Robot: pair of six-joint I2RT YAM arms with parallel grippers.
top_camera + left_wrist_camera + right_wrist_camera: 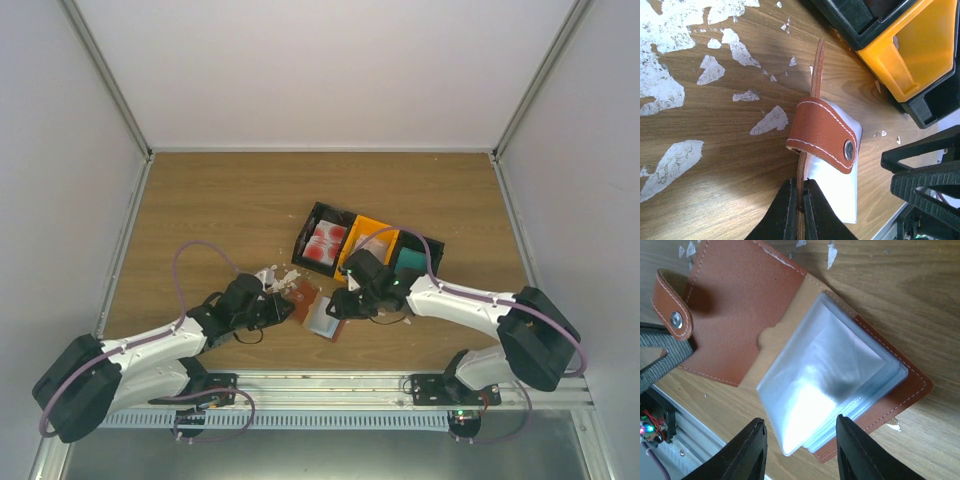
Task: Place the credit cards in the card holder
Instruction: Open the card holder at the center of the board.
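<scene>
While in left jaws, card holder (730,305) open.

Glare on the clear sleeves (840,380) of the card holder (740,315) hides their contents. The left wrist view cuts off the orange tray (920,50)

A wooden tabletop (220,200) is carrying three small trays sitting side by side in a slanted row: a black tray (303,240), an orange tray (375,222) touching it, and a second black tray (433,243) at the right end. White patches where the tabletop's surface has peeled off are showing near the row's left end. White walls (320,70) are enclosing the tabletop, and a metal rail (330,383) is running along its near edge.
</scene>
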